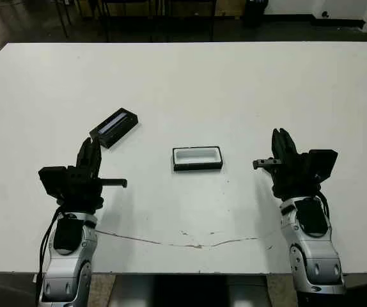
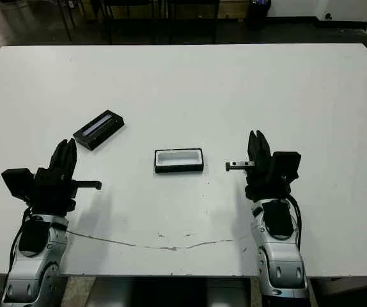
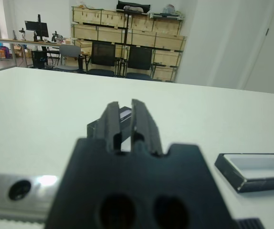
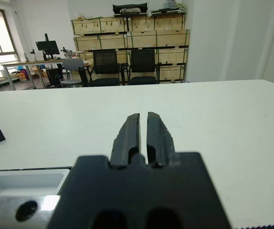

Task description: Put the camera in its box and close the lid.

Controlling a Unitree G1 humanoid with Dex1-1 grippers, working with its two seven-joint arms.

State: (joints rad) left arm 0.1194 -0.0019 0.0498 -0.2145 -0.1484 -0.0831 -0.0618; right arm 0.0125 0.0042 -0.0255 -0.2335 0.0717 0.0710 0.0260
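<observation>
Nothing of the task looks done yet. The box [image 1: 197,167] sits open in the middle of the head view, its white lining bare and nothing inside it. Up and to the left of it, well apart, lies the lid [image 1: 114,127], a black slab turned at an angle with its pale grey-blue stripe facing up. The camera itself I cannot pick out as a separate thing in any view; it may be hidden at or under that striped piece, but the pictures are too small to settle this. So all the steps appear to be left: finding and gripping the camera, laying it in the tray, then fitting the lid over it.

Both arms hover low at the bottom of the frame above the white table [image 1: 234,83], forearms pointing up the picture. The left gripper [image 1: 91,148] sits at lower left, its tips just below the lid's near corner, fingers pressed nearly together and grasping nothing. The right gripper [image 1: 281,137] stands right of the box, likewise clenched and empty.
</observation>
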